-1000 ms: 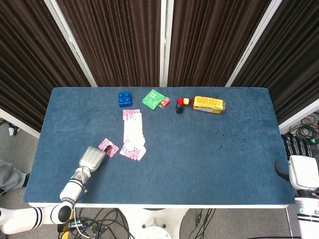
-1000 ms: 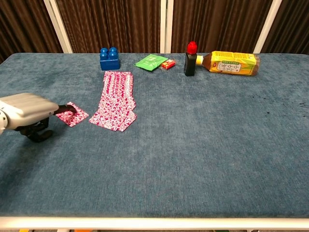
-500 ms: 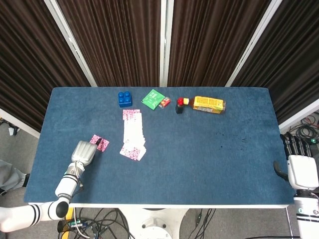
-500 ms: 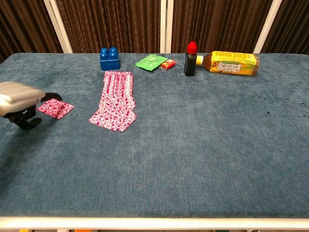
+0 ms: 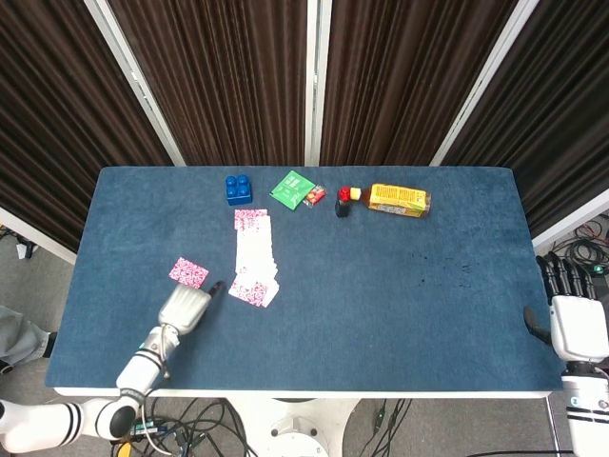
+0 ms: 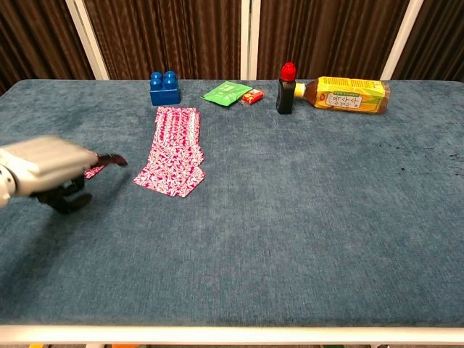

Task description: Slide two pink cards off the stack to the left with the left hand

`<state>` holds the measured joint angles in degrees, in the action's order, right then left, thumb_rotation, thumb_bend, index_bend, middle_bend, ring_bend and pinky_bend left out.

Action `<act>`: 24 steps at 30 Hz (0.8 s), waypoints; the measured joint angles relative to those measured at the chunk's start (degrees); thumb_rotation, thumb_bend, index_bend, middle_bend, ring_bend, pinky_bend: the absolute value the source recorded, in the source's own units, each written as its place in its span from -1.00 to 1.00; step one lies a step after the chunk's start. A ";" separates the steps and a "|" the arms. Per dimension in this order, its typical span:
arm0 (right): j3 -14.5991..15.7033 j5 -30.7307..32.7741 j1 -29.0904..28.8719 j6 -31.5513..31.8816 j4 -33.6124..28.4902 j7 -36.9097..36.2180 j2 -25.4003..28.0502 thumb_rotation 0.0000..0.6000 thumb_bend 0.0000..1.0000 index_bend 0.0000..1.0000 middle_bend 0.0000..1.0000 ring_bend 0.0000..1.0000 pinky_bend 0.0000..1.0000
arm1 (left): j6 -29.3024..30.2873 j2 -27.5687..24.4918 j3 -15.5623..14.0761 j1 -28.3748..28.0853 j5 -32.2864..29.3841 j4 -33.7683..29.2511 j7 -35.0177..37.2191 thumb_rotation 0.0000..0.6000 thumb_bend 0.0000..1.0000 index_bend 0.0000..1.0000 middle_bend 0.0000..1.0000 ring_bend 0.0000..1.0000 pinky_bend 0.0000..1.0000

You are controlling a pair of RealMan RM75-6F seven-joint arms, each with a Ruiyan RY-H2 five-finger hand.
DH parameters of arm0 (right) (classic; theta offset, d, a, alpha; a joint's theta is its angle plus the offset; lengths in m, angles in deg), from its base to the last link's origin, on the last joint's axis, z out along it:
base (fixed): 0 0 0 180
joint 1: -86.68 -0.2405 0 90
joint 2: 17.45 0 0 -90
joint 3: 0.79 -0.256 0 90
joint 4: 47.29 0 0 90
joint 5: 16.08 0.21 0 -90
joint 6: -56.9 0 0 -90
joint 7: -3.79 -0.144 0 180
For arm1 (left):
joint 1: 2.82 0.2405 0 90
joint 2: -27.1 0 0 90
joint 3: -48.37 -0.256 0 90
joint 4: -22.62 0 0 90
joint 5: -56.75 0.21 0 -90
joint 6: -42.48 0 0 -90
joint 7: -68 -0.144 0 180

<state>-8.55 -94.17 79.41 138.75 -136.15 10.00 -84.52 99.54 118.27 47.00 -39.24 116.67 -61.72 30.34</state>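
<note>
Now the left hand (image 5: 184, 310) hovers near the desk's (image 5: 400, 286) front-left corner, holding nothing; one pink card (image 5: 188, 272) lies apart from the stack (image 5: 255, 259).

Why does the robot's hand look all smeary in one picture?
In the chest view the left hand is smeared with motion blur, while the pink cards and bottle stay sharp. In the head view the same hand looks crisp, under even light.

A pink card (image 5: 188, 272) lies left of the stack (image 5: 255, 262), apart from the seemingly empty left hand (image 5: 185, 308).
</note>
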 measured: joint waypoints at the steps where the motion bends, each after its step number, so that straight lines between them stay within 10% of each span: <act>1: -0.03 0.01 0.00 0.03 0.05 -0.06 0.00 1.00 -0.40 -1.00 -1.00 -1.00 -1.00 | 0.02 0.39 -0.11 0.04 0.70 0.03 0.22 1.00 0.04 -0.78 0.82 0.79 0.74; 24: -0.15 0.54 0.12 -0.84 1.75 -3.11 0.43 1.00 -0.40 -1.00 -1.00 -1.00 -1.00 | -1.56 6.91 2.52 -2.61 -3.08 3.95 -5.52 1.00 0.04 -0.78 0.82 0.79 0.74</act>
<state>-8.70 -93.63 79.53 137.91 -134.40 6.89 -84.08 97.98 125.17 49.52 -41.86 113.59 -57.76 24.83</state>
